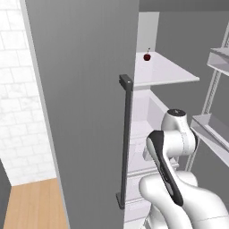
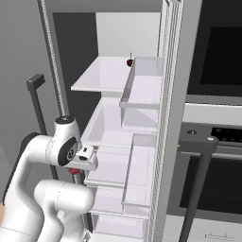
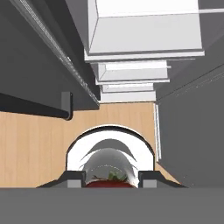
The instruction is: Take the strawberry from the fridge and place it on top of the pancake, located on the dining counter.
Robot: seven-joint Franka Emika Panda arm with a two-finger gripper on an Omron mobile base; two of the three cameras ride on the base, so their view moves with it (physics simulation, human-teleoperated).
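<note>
The fridge (image 1: 85, 112) stands open, its white shelves (image 2: 108, 78) and drawers in front of me. My gripper (image 3: 111, 179) points down at the floor, shut on the strawberry (image 3: 109, 181), a red fruit with green leaves between the fingertips (image 3: 148, 178). In the right base view the strawberry (image 2: 74, 170) peeks out red under the hand, low before the drawers. A small red cherry-like fruit (image 1: 146, 57) with a stem sits at the back of the upper shelf. The pancake and the dining counter are out of view.
The left fridge door with its dark bar handle (image 1: 125, 143) hangs close on my left. The right door's bins (image 2: 142, 90) and handle (image 2: 196, 184) stand on my right, with a dark oven stack (image 2: 220, 56) behind. Light wood floor (image 3: 35, 140) lies below.
</note>
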